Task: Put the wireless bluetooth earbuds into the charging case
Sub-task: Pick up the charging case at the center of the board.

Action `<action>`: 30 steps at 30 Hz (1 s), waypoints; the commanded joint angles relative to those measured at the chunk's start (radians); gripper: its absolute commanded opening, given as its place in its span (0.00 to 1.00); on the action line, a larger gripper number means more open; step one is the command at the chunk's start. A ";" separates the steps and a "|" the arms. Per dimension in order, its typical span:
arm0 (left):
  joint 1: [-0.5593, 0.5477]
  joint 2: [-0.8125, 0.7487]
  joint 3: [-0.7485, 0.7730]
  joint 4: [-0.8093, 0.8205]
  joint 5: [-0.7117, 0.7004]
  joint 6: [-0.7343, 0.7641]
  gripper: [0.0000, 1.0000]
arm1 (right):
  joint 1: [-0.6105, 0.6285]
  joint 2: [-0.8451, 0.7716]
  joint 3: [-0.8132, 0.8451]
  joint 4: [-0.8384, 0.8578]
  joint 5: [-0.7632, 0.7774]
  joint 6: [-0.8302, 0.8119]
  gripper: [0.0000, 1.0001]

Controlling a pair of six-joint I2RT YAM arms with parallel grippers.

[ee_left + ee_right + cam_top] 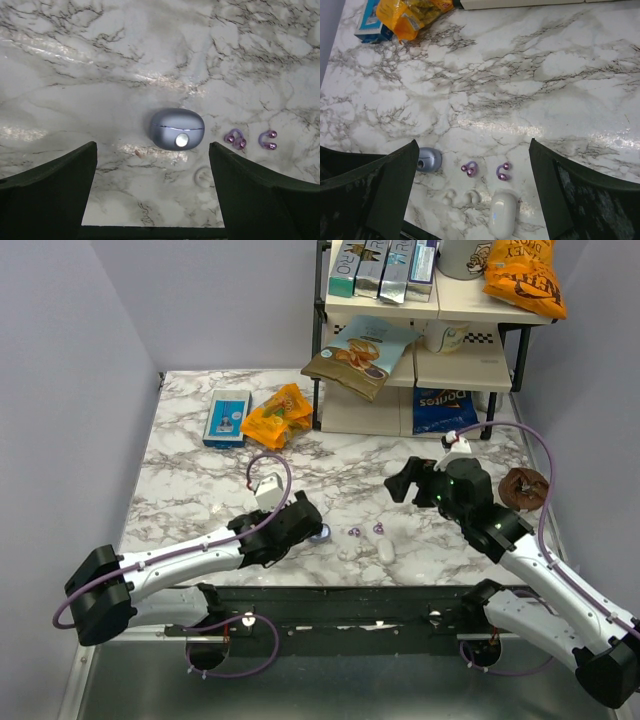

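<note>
Grey-veined white marble surface [200,490] fills the workspace, with a metal-framed shelf of snack bags [420,340] standing at its far edge. Near the front edge rests the small rounded blue-lilac charging case [176,129]. A seam line and a pale round spot on it face the left wrist camera. Its lid looks shut, though the view is too small to be sure.

Just to the right of the case lie the two tiny purple-lilac clip-shaped earbuds [235,138] [268,140]. They are apart from it and from each other, both bare on the marble and outside the case.

The left end effector [305,523] sits low over the surface, released. Its dark fingers [55,190] are spread wide and the case lies just beyond the gap between them, touching neither.

The right end effector [403,480] hangs higher and farther back, likewise spread and grasping nothing. Its wrist view looks down on the case and both earbuds.

A glossy white oval case [502,216] and two small white curled pieces [449,196] lie nearer the front edge than the purple pair.
</note>
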 commanded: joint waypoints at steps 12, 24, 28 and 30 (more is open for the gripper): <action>-0.111 0.279 0.241 -0.055 -0.032 0.065 0.99 | 0.002 -0.052 -0.005 -0.063 -0.088 -0.004 1.00; -0.062 0.395 0.249 -0.053 0.041 0.076 0.94 | 0.002 -0.158 0.009 -0.095 -0.145 -0.004 1.00; -0.039 0.429 0.241 -0.041 0.068 0.088 0.93 | 0.002 -0.152 0.001 -0.095 -0.148 -0.005 1.00; -0.030 0.434 0.235 -0.027 0.074 0.094 0.92 | 0.002 -0.149 -0.002 -0.095 -0.148 -0.005 1.00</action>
